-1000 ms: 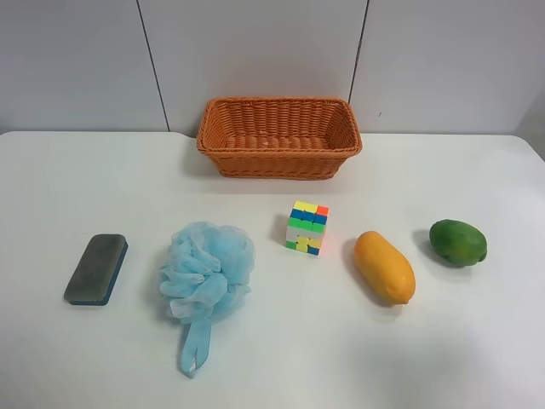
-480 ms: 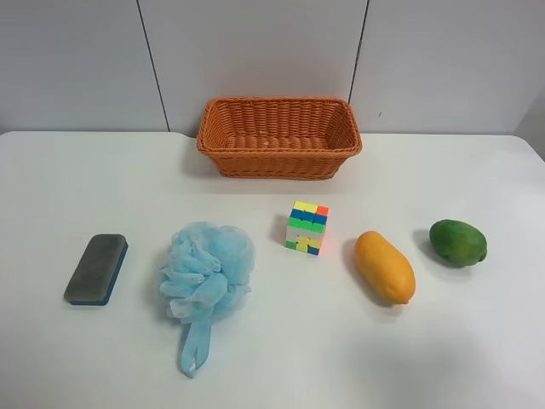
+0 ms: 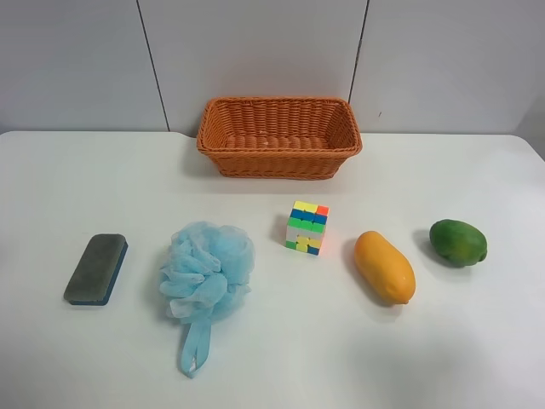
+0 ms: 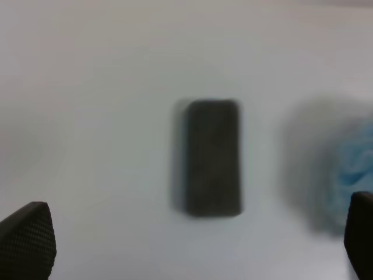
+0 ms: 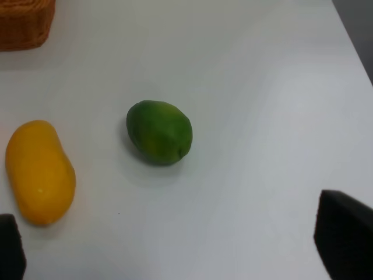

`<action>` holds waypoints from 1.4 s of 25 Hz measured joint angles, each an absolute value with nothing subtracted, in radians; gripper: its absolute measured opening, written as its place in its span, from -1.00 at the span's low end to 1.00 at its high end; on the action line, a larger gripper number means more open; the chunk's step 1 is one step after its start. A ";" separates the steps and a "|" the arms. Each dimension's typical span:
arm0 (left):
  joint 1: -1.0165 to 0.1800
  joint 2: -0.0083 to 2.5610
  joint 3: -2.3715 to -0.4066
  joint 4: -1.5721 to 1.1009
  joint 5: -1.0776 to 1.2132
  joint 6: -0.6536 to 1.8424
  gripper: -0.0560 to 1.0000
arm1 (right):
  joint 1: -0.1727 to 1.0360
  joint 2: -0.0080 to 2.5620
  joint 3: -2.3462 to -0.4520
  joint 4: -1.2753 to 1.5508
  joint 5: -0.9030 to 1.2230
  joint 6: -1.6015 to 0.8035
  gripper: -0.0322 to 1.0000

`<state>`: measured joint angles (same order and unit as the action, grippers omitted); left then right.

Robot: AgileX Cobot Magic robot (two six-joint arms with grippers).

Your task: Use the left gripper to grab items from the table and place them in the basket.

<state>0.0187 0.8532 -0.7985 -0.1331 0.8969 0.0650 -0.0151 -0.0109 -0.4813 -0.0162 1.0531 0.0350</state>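
Note:
In the exterior high view the wicker basket (image 3: 278, 136) stands at the back of the white table (image 3: 477, 341). In front of it lie the grey-blue eraser (image 3: 96, 268), the light blue pouf (image 3: 207, 273), the puzzle cube (image 3: 306, 227), the orange fruit (image 3: 384, 267) and the green fruit (image 3: 457, 242). No arm shows in that view. My left gripper (image 4: 192, 242) is open above the table, with the blurred eraser (image 4: 213, 156) ahead between its fingertips and the pouf (image 4: 352, 166) beside it. My right gripper (image 5: 178, 251) is open and empty, short of the green fruit (image 5: 159, 132) and orange fruit (image 5: 39, 171).
A grey panelled wall (image 3: 255, 51) rises behind the table. A corner of the basket (image 5: 23, 20) shows in the right wrist view. The table's edge (image 5: 352, 35) runs past the green fruit there.

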 joint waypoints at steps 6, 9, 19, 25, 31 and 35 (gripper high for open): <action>-0.280 1.053 -0.852 -0.159 0.806 0.043 0.99 | -0.015 -0.011 -0.481 -0.016 1.053 0.035 0.99; -0.412 1.153 -0.853 -0.166 0.797 0.000 0.99 | -0.015 -0.011 -0.481 -0.016 1.053 0.035 0.99; -0.624 1.450 -0.855 -0.205 0.604 -0.020 0.99 | -0.015 -0.011 -0.481 -0.016 1.053 0.035 0.99; -0.624 1.624 -0.855 -0.248 0.505 0.048 0.99 | -0.015 -0.011 -0.481 -0.016 1.053 0.035 0.99; -0.624 1.751 -0.856 -0.263 0.397 0.078 0.99 | -0.015 -0.011 -0.481 -0.016 1.053 0.035 0.99; -0.624 1.770 -0.856 -0.274 0.385 0.081 0.79 | -0.015 -0.011 -0.481 -0.016 1.053 0.035 0.99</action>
